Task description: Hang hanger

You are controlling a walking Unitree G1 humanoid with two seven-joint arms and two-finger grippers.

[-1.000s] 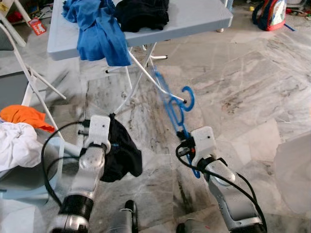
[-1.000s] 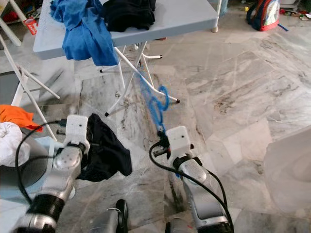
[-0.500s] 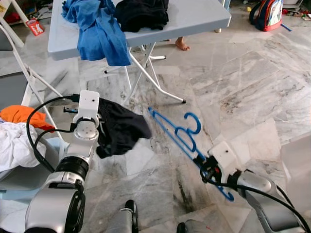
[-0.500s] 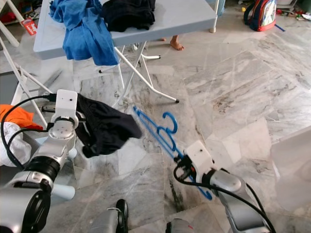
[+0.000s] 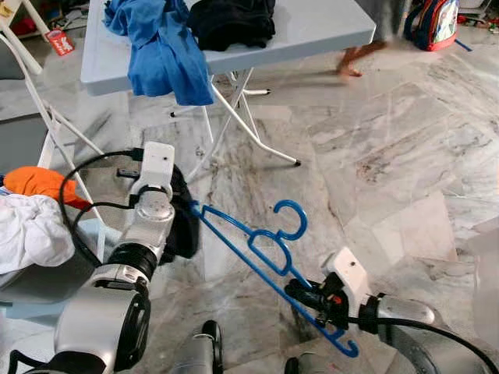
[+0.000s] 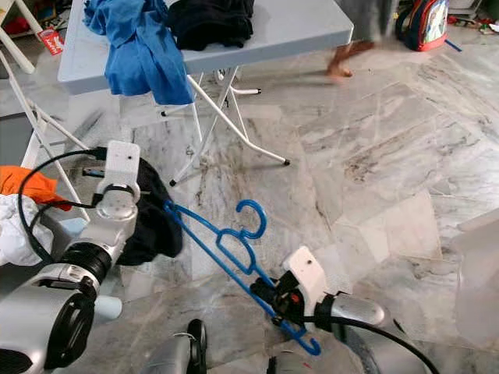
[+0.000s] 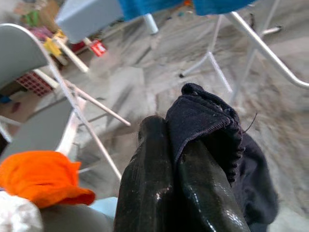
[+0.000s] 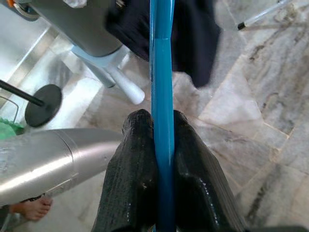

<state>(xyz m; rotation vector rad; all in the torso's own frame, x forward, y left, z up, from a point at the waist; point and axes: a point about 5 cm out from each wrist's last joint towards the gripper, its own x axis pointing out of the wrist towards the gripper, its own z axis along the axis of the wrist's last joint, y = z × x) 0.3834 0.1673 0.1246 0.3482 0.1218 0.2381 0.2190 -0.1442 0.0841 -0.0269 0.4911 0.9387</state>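
A blue plastic hanger [image 5: 257, 249] lies slantwise over the marble floor, hook [image 5: 290, 218] pointing up. My right gripper [image 5: 302, 296] is shut on the lower end of its bar; in the right wrist view the bar [image 8: 161, 58] runs between the black fingers [image 8: 137, 164]. The hanger's far tip reaches a dark garment [image 5: 185, 226]. My left gripper [image 7: 166, 130] is shut on that garment, whose knit edge [image 7: 207, 121] bunches over the fingers.
A grey folding table [image 5: 312, 27] stands ahead with a blue cloth [image 5: 164, 47] and a black cloth [image 5: 230, 19] on it. A white chair frame [image 5: 54, 132] and orange and white laundry [image 5: 35, 210] are at the left. A person's bare foot [image 5: 351, 66] passes behind the table, near a backpack [image 5: 433, 23].
My right arm has swung the hanger left, so its tip now meets the garment. The garment has dropped closer to my left arm. The person's foot has moved right.
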